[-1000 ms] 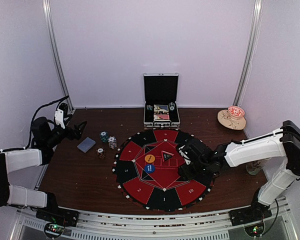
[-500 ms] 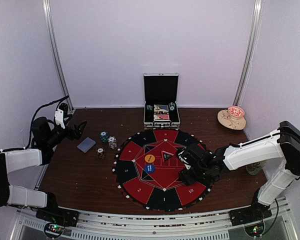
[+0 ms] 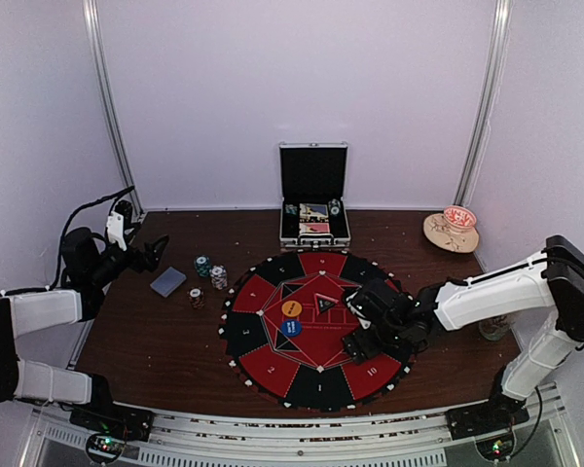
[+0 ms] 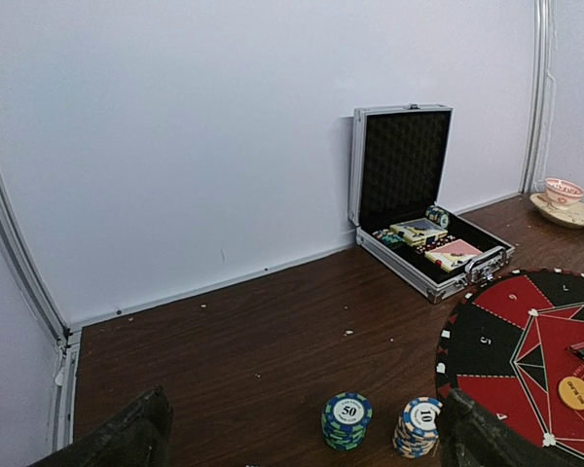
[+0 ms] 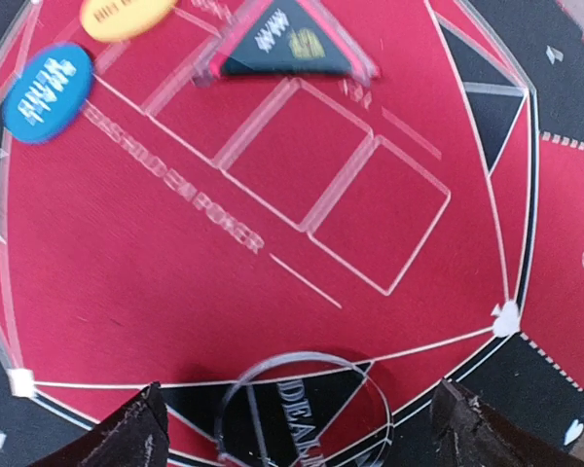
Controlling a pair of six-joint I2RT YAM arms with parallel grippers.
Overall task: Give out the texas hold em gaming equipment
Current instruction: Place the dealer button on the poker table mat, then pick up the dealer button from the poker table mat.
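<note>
The right gripper [image 5: 302, 433] lets go of the dealer button [image 5: 297, 413]
Its jaws have just spread wide, leaving the clear disc flat near the round mat's [image 3: 273, 360] near-right edge, so one piece looks placed. The left gripper [image 3: 148, 253] hangs open and empty by the table's [image 3: 156, 341] left edge.

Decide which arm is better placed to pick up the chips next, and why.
Left. The left gripper, open, is near the chips; the right gripper is across the mat, farther off.

I have the left arm [image 3: 39, 309] folded back near the left edge of the table [image 3: 156, 341], with the left gripper [image 3: 144, 255] raised and its jaws spread wide. The right arm [image 3: 487, 290] reaches in low from the right edge, the right gripper [image 3: 362, 342] tipped downward, jaws apart and gripping nothing.
</note>
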